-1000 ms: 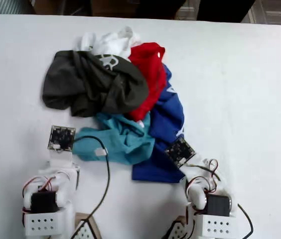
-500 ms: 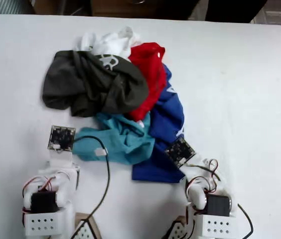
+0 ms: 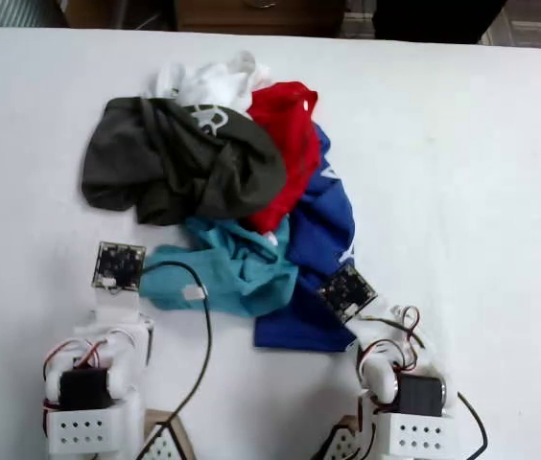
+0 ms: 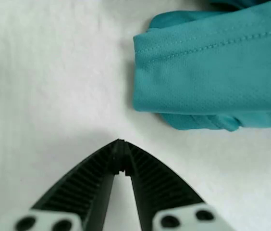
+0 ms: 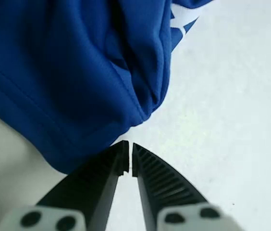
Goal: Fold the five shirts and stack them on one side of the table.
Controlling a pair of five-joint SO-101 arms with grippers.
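Note:
Five crumpled shirts lie heaped in the middle of the table: white [image 3: 208, 81] at the back, dark grey [image 3: 175, 163], red [image 3: 285, 144], blue [image 3: 323, 240] and teal [image 3: 232, 268] at the front. My left gripper [image 4: 121, 144] is shut over bare table, just short of the teal shirt's [image 4: 212, 72] folded edge. Beside the blue shirt's [image 5: 68, 72] hem, my right gripper [image 5: 127, 145] is shut with nothing in it. Both arms sit at the near edge, left arm [image 3: 107, 316] and right arm [image 3: 376, 335].
White table [image 3: 482, 172] stretches wide to the right and left of the pile. A black cable [image 3: 203, 335] runs from the left arm across the teal shirt's near edge.

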